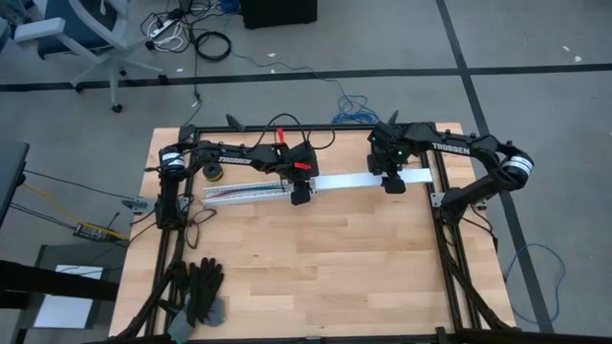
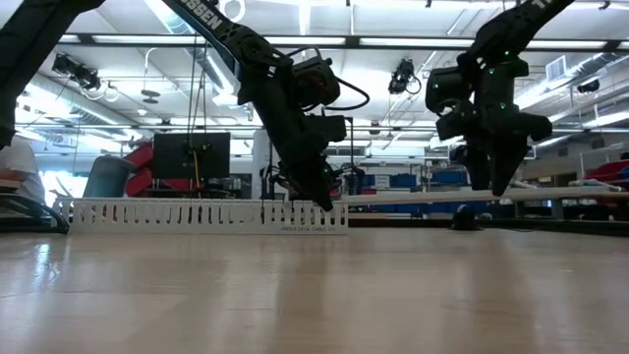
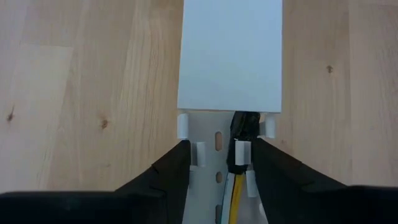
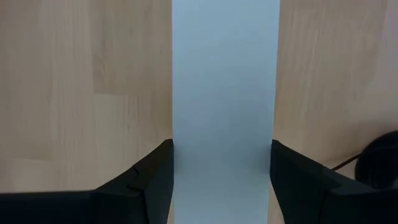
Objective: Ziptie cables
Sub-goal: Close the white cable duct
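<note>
Cables (image 3: 235,198) lie inside the slotted channel (image 3: 217,140), showing yellow and dark between the left gripper (image 3: 217,163)'s fingers and running on under the white cover (image 3: 230,56) just ahead of it. That gripper straddles the channel at the cover's near end, fingers partway open and close against both walls; whether they press the walls I cannot tell. The right gripper (image 4: 222,163) sits farther along, its fingers set wide against the cover's two edges, seemingly holding it.

Thin and limp, the wires probably weigh almost nothing and would splay if pinched singly. Better to gather them as a bundle where they lie exposed behind the cover's end. The cover looks stiff, smooth, likely slippery.
</note>
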Controlling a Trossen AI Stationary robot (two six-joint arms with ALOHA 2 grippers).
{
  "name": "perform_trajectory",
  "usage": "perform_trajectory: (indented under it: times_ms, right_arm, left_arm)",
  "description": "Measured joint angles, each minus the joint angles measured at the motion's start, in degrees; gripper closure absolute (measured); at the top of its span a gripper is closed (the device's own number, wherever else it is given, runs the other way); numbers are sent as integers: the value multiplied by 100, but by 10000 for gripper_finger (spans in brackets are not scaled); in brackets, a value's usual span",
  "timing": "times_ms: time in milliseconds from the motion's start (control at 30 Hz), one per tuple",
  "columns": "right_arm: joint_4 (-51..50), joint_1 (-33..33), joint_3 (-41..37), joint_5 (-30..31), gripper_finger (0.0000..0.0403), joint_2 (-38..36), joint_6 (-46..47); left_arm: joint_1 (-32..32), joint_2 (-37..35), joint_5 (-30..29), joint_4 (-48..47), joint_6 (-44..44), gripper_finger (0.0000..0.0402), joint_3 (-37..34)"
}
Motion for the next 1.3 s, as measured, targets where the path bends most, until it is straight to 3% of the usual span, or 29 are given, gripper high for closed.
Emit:
perform_trajectory:
  times_ms: [1300]
  right_arm:
    - [168, 9, -4, 233, 184, 1, -44]
  left_arm:
    - [0, 9, -20, 184, -150, 258, -4]
